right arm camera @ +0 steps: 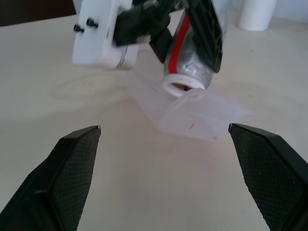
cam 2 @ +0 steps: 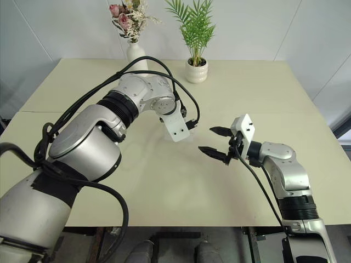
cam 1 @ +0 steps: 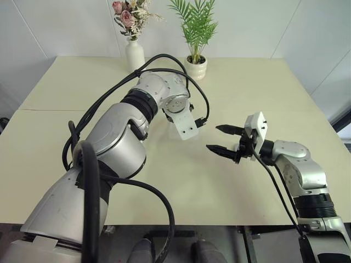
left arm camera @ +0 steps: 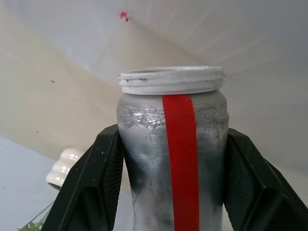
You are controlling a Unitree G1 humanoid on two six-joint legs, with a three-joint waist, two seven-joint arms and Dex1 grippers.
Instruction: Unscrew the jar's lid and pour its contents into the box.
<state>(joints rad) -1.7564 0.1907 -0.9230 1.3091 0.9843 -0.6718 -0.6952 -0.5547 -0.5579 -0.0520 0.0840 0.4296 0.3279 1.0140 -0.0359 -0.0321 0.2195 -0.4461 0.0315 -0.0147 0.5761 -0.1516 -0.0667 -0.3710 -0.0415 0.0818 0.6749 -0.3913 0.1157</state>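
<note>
Flanking the arms: vase (cam 1: 135, 53), plant pot (cam 1: 197, 67)

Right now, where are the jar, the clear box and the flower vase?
jar (left arm camera: 171, 144): left wrist view, on the red stripe of its body.
box (right arm camera: 192, 118): right wrist view, on its clear near wall.
flower vase (cam 1: 135, 55): left eye view, on its white body.

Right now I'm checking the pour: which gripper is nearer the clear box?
Left. The left gripper tips the open jar mouth-down just over the box. The right gripper hangs open, empty, off to the side of it.
</note>
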